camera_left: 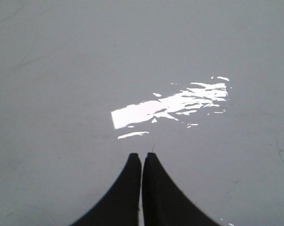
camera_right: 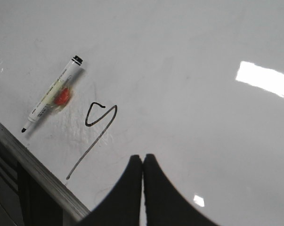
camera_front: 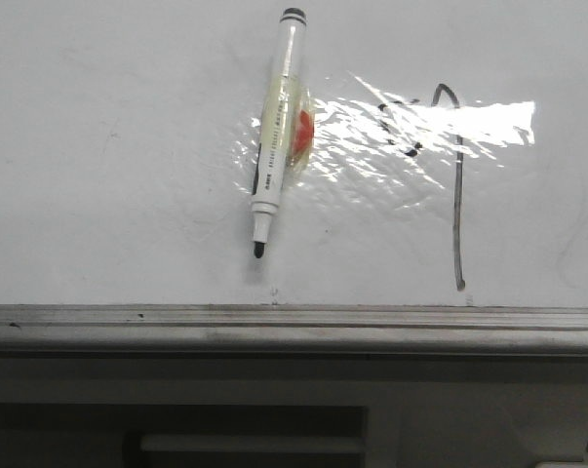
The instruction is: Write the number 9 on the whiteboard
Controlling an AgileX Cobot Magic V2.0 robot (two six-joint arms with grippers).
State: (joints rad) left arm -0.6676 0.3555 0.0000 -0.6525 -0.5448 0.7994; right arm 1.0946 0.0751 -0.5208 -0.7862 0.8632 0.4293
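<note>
Both our claws, left gripper (camera_left: 142, 157) and right gripper (camera_right: 142, 160), pinched shut, holding nothing | number 9 (camera_right: 97, 129) drawn on whiteboard (camera_right: 189, 56) beside marker (camera_right: 51, 100) | writing looks done; next, we pull back.

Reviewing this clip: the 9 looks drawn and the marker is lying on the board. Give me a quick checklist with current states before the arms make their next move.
1. number 9 drawn on whiteboard: ok, open loop and long stem in the right wrist view; glare breaks the loop in the front view.
2. marker released: ok, lying on the board, no gripper on it.
3. Marker capped: not ok, tip bare.
4. left gripper empty: ok, fingers together.
5. right gripper empty: ok, fingers together, apart from the digit.
6. Ink smeared: cannot tell.
</note>
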